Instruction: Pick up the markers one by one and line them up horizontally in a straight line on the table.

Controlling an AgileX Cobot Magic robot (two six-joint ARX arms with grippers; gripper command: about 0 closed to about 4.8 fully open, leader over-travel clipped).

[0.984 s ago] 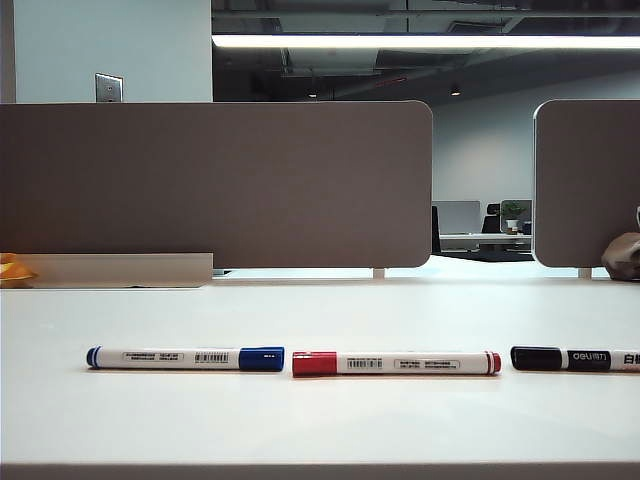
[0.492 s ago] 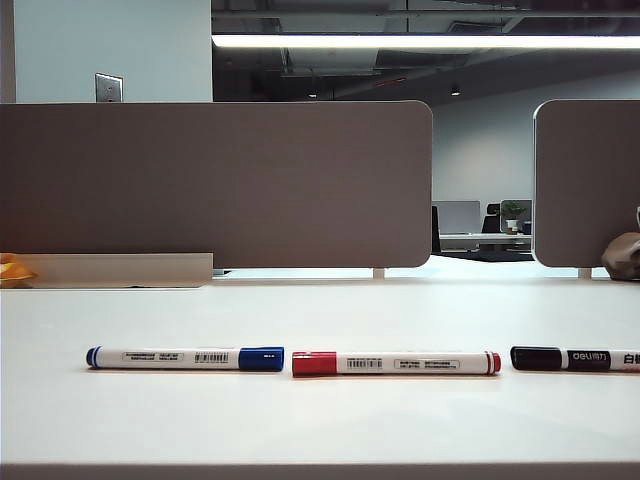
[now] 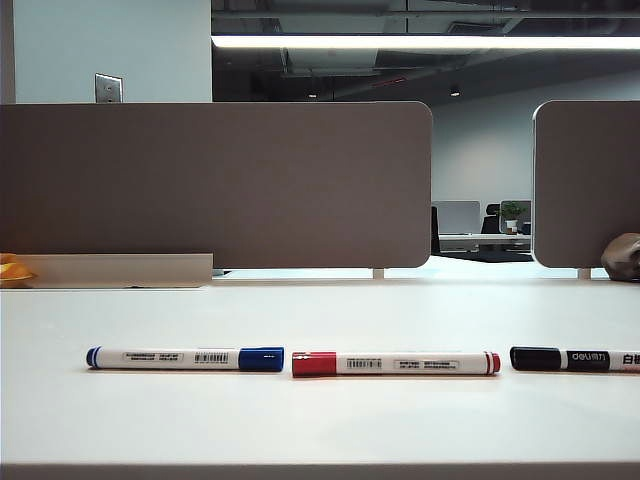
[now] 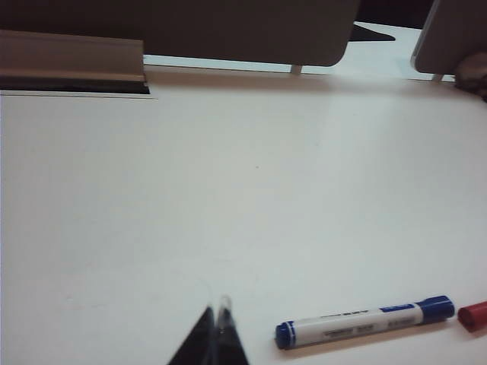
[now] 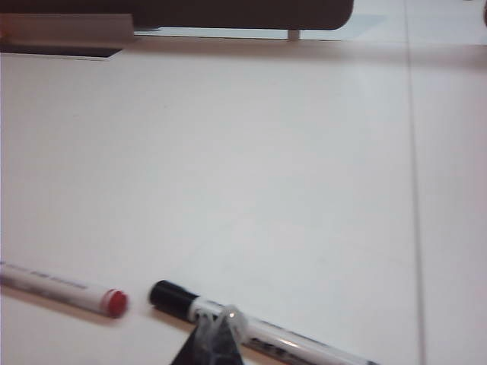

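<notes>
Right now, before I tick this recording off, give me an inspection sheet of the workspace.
Surface: off-white table, bare apart from the markers.
Job's things: blue-capped marker, red-capped marker and black-capped marker lie end to end in one row, small gaps between.
Clutter: orange item at the far left edge; brownish object far right.
Grippers: left gripper shut, empty, beside the blue-capped marker; right gripper shut, empty, over the black-capped marker.
Cables: nothing seen.
Surroundings: grey-brown divider panels, office behind.
</notes>
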